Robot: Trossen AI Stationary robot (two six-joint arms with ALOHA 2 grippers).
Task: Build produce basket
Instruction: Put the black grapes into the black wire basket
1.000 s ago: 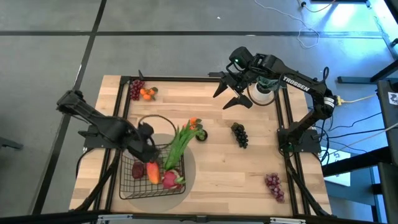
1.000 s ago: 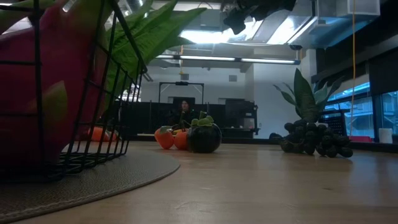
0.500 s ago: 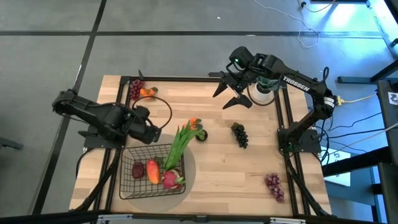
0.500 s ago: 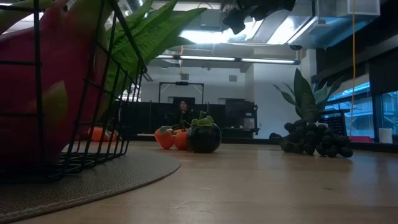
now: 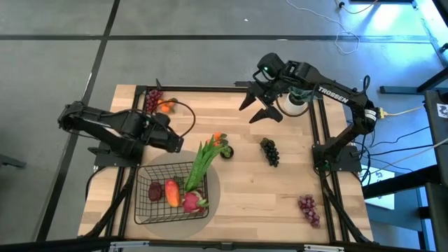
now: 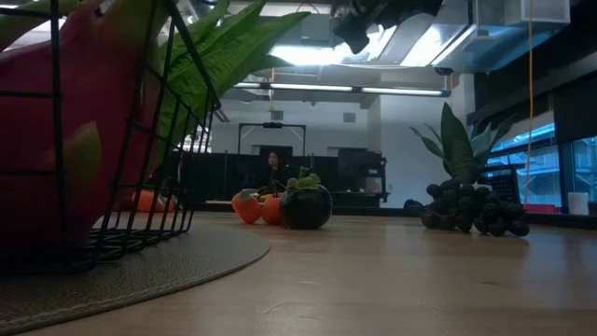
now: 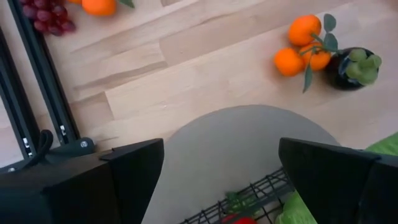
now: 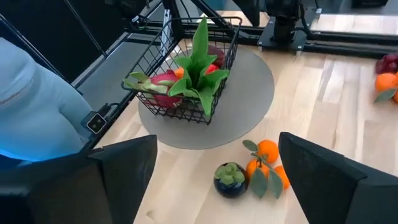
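Several produce pieces already sit in the basket (image 5: 170,192) at the table's left-front, on a round grey mat (image 5: 211,183): a red-orange mango (image 5: 171,192), a pink dragon fruit (image 5: 192,203), a dark red piece (image 5: 155,190), and leafy green stalks (image 5: 203,159) leaning out over the far-right rim.

Outside it we see small oranges (image 5: 219,138) with a dark round fruit (image 5: 227,151) just past the stalks, a dark grape bunch (image 5: 269,151) mid-table, a red-purple bunch (image 5: 308,208) front-right, and another red bunch (image 5: 152,100) with an orange (image 5: 165,106) at the far-left corner.

Left gripper (image 5: 175,145) hangs released, empty, just beyond the basket's far edge. The oranges lie to its right, near; the far-left bunch lies behind it. Right gripper (image 5: 255,108) is spread open, empty, at the far edge by the white pot (image 5: 292,106). The dark bunch lies toward the front from it, long axis running roughly front to back. We judge the left arm nearer the oranges, the right nearer the dark bunch.
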